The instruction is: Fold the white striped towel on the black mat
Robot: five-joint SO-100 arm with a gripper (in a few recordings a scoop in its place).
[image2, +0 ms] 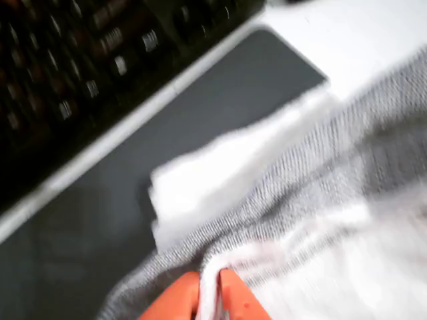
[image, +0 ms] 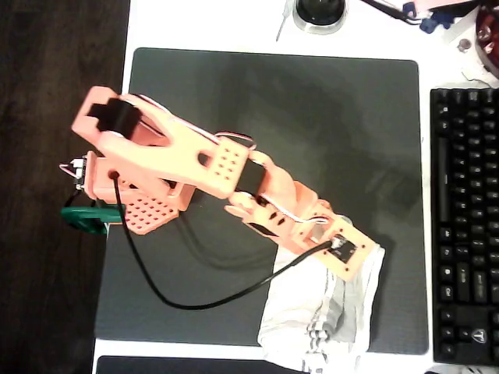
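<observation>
An orange gripper [image2: 210,293] pinches a fold of the white striped towel [image: 323,312], which lies bunched at the black mat's [image: 273,117] near right corner and spills over its near edge in the overhead view. The cloth looks light, limp and easily dragged; an edge or corner seems the best hold. A black keyboard [image: 464,218] flanks the mat's right edge on a white table [image: 210,23].

Orange printed arm [image: 187,160]; black motors; a black cable looping; perforated panels.
</observation>
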